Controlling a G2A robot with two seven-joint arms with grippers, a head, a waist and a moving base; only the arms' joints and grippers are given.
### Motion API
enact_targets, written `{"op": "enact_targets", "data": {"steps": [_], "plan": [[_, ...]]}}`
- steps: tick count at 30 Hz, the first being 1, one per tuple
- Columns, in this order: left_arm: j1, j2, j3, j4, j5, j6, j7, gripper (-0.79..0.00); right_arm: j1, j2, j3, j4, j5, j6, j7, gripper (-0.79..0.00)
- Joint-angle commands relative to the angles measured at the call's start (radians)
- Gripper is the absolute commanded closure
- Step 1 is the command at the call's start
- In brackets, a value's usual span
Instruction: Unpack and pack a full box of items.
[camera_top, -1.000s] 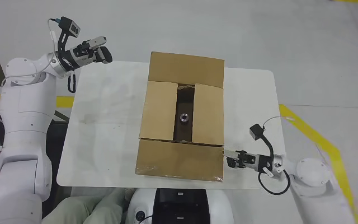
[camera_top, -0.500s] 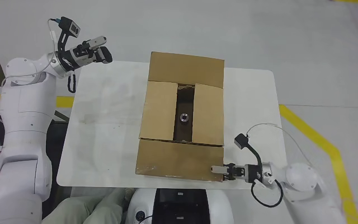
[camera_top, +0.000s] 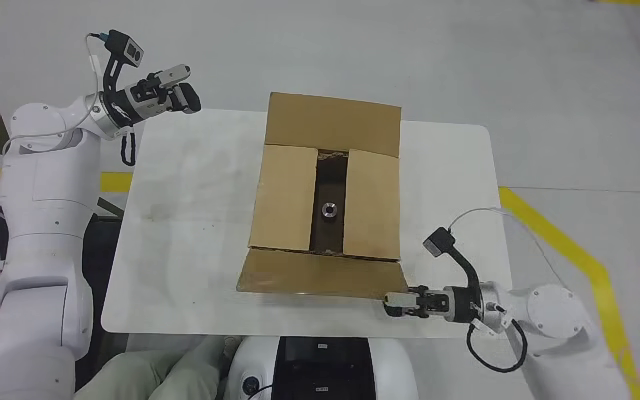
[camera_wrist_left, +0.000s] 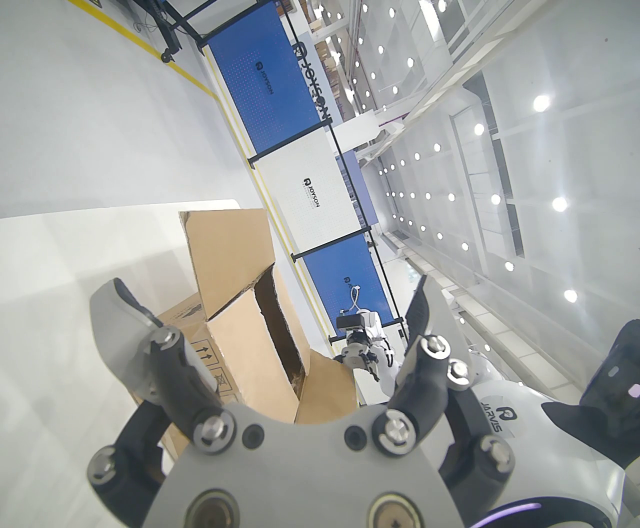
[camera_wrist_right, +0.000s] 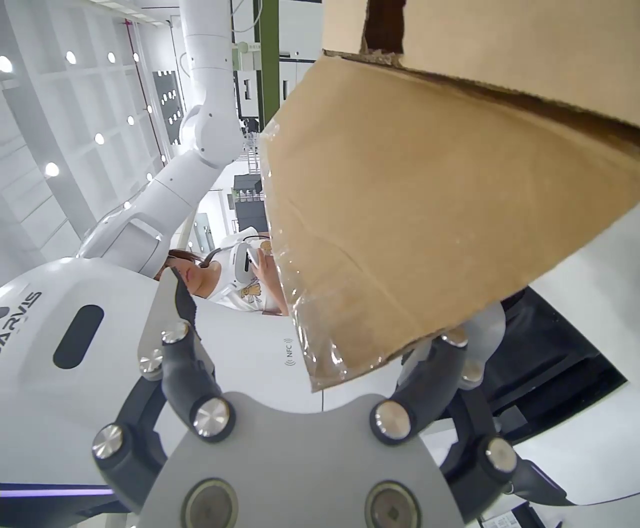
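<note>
Cardboard box (camera_top: 325, 215) is sitting at the centre of the top view, on the white table (camera_top: 180, 250), and I am reading its flaps as follows. The far flap (camera_top: 333, 120) is lying folded outward toward the upper edge of the frame. The two side flaps (camera_top: 285, 195) are lying folded inward, leaving a dark slot between them. A small round item (camera_top: 329, 210) is showing inside that slot. The near flap (camera_top: 320, 280), toward the lower edge of the frame, is standing out from the box at a slant; I cannot tell how steeply.

The right gripper (camera_top: 395, 303) is sitting at the lower right corner of that near flap, low and right of centre in the top view. In the right wrist view I am seeing its fingers (camera_wrist_right: 172, 300) spread wide. The flap's corner, covered with clear tape (camera_wrist_right: 310, 350), is lying between them. They are not clamping it, and I cannot tell whether one finger is touching the cardboard.

The left gripper (camera_top: 180, 88) is hovering at the upper left of the top view, over the table's far corner and well apart from the box. In the left wrist view I am seeing its fingers (camera_wrist_left: 125, 310) opened wide and holding nothing, with the box lying beyond them.
</note>
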Motion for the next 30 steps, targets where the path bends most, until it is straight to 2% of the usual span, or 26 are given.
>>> {"op": "enact_targets", "data": {"steps": [1,15,30], "plan": [[0.000,0.000,0.000,0.000,0.000,0.000,0.000,-0.785,0.009,0.001,0.001,-0.005,0.004,0.000,-0.009,-0.785],[0.000,0.000,0.000,0.000,0.000,0.000,0.000,-0.785,0.110,0.002,-0.005,0.016,0.054,-0.005,-0.138,-0.785],[0.000,0.000,0.000,0.000,0.000,0.000,0.000,-0.785,0.268,-0.010,-0.122,0.180,0.035,0.070,-0.262,-0.785]]}}
